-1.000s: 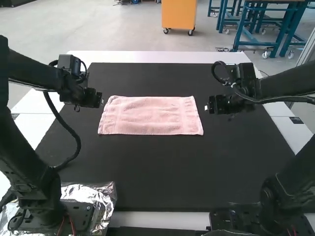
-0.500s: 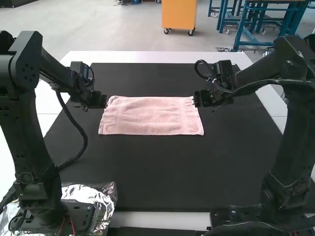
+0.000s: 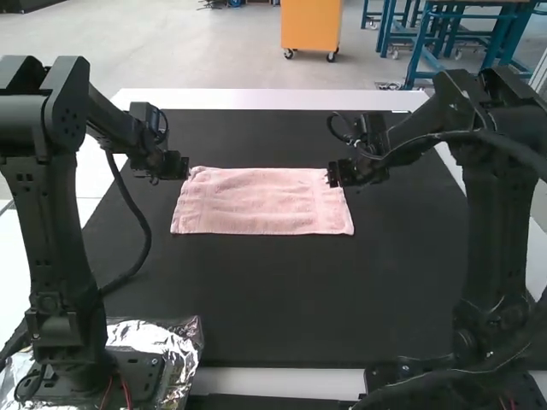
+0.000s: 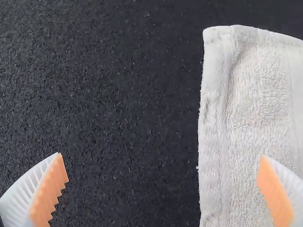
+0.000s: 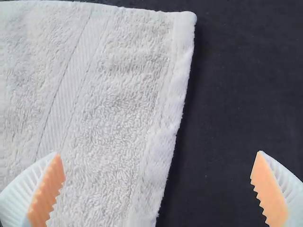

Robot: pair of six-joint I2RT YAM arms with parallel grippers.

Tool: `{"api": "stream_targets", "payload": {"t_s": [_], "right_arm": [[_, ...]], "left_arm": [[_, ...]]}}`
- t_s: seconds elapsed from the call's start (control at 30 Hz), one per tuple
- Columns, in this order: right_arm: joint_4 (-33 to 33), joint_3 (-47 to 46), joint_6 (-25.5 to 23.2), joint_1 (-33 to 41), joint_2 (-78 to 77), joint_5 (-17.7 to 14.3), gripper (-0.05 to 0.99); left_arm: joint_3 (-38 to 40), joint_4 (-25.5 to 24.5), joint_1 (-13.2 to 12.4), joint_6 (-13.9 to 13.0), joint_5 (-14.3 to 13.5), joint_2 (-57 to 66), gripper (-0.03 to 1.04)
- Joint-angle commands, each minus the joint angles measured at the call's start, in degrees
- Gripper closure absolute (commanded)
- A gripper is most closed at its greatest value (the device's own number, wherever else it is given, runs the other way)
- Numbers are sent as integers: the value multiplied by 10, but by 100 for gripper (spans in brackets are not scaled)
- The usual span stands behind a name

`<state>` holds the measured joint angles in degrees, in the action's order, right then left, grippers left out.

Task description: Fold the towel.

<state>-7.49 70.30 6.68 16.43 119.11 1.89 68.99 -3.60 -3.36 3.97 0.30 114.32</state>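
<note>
Holding left hand (image 3: 185, 168) and right hand (image 3: 332, 177) open, facing down, between tabletop's (image 3: 273, 299) side edges, with towel's (image 3: 261, 202) ends below.

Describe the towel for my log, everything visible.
The towel is pink, looped like terry, roughly rectangular, with hemmed ends and a flatter woven band near the right one. It lies flat, faintly rippled, on the black mat. The open left gripper and right gripper straddle its short edges; neither grips it.

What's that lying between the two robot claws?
A pink towel, spread flat on the dark mat. The high view shows it stretching from beside the left claw to under the right claw.
</note>
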Motion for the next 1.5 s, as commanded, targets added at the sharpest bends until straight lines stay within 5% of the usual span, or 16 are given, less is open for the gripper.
{"api": "stream_targets", "payload": {"t_s": [0.0, 0.83, 1.27, 1.33, 1.37, 1.4, 1.43, 1.47], "right_arm": [[-3, 35, 4, 2, 23, -7, 3], [6, 103, 4, 1, 98, -9, 3], [12, 110, 2, 3, 115, -14, 4], [12, 106, 4, 3, 116, -13, 26], [12, 100, 4, 2, 116, 0, 51], [7, 95, 6, 1, 116, 22, 88], [4, 92, 11, 1, 116, 40, 94], [5, 92, 8, 0, 115, 43, 96]], "left_arm": [[23, 1, 1, 1, 7, 10, 6], [62, 27, 24, -29, 3, 76, 7], [77, 17, 24, -41, -27, 115, 8], [77, 16, 23, -40, -27, 123, 20], [76, 16, 23, -40, -25, 127, 36], [73, 19, 22, -39, -22, 129, 69], [70, 25, 21, -39, -17, 132, 101], [67, 25, 21, -39, -8, 133, 99]]}}
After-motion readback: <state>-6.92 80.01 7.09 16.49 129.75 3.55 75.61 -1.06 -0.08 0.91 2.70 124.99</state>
